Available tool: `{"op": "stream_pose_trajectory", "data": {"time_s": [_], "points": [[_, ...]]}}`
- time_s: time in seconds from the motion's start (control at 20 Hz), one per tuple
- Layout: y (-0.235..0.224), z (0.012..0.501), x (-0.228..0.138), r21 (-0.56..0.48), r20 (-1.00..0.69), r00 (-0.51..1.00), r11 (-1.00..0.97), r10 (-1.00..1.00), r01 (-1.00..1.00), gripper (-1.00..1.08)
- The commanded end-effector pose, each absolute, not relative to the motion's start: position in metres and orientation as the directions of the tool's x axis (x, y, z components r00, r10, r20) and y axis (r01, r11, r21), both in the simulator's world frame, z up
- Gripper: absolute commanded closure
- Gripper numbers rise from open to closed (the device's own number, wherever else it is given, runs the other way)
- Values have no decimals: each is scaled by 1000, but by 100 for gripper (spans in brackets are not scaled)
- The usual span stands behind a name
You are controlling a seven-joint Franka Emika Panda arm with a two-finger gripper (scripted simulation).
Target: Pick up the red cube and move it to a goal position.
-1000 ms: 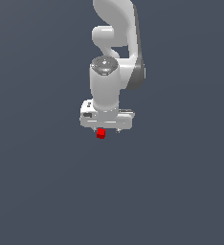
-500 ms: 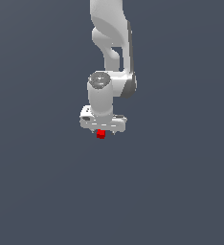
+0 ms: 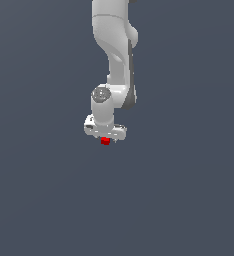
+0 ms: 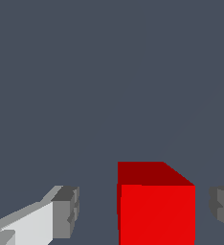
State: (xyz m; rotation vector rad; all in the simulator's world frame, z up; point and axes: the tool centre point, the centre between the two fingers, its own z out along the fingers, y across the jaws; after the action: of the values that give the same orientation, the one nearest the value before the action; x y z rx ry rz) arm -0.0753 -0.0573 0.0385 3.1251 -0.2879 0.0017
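The red cube sits between the two fingertips of the claw, closer to one pad than the other, with clear gaps on both sides, so the jaws stand apart and grip nothing. In the exterior view the cube shows just beneath the claw of the white arm, on the plain grey floor. Closing should meet the cube's flat faces squarely; no goal marker is visible
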Motion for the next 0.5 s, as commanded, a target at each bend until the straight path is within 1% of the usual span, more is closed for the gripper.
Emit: {"op": "stream_pose_trajectory", "data": {"time_s": [0.0,0.3,0.35,0.45], "points": [[-59,29,-80,2,1,981,-981,-192,-192,-92],[-61,20,-84,0,0,980,-980,-199,-199,-92],[-61,20,-84,0,0,980,-980,-199,-199,108],[-61,20,-84,0,0,980,-980,-199,-199,108]]}}
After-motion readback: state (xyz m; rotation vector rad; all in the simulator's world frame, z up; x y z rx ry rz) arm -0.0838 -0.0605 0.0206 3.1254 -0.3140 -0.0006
